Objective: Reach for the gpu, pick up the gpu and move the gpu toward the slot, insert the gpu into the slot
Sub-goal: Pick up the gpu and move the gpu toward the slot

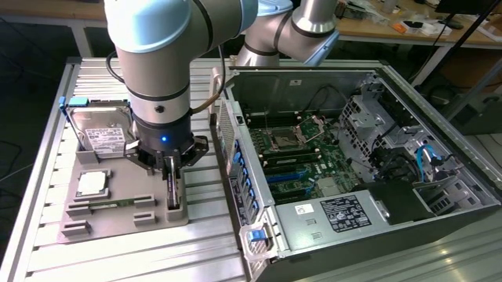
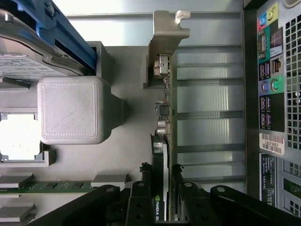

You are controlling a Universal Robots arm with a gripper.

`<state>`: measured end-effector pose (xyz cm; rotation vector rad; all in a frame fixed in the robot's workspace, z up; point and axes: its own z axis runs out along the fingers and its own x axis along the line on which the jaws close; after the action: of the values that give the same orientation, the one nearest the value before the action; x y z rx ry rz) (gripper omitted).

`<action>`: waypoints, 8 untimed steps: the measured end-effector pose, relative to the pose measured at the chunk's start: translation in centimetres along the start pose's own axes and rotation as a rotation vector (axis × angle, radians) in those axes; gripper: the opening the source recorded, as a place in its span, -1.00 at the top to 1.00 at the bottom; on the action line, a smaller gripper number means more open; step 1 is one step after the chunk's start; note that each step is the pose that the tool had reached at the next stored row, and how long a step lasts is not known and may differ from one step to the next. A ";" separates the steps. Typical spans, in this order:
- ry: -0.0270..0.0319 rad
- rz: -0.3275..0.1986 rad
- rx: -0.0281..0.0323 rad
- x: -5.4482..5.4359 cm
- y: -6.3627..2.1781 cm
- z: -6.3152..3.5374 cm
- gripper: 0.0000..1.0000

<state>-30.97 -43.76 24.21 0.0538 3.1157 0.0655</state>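
The gpu (image 1: 173, 192) stands edge-on in a grey holder (image 1: 117, 223) on the table, at the exterior view's left of the open computer case. In the wrist view the gpu (image 2: 165, 117) runs as a thin blade with its silvery bracket (image 2: 167, 33) at the far end. My gripper (image 1: 171, 171) is down over the card, and its black fingers (image 2: 143, 186) press against both faces near the NVIDIA label, so the gripper (image 2: 161, 174) is shut on the card. The card still sits in the holder. The slot (image 1: 288, 175) is a long blue strip on the green motherboard inside the case.
A silver hard drive (image 1: 102, 132), a square processor (image 1: 93, 183) and a green memory stick (image 1: 110, 204) share the holder. The case wall (image 1: 235, 170) rises just beside the holder. Inside the case are the processor socket (image 1: 286, 140), a power supply (image 1: 337, 214) and cables.
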 end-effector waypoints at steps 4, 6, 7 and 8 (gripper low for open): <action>0.0000 0.000 0.0000 0.0 0.00 0.05 0.47; -0.0002 0.000 -0.0001 0.0 0.00 0.06 0.47; -0.0002 0.000 -0.0001 0.0 0.00 0.06 0.47; -0.0002 0.000 -0.0001 0.0 0.00 0.06 0.47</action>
<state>-30.95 -43.77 24.15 0.0537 3.1155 0.0656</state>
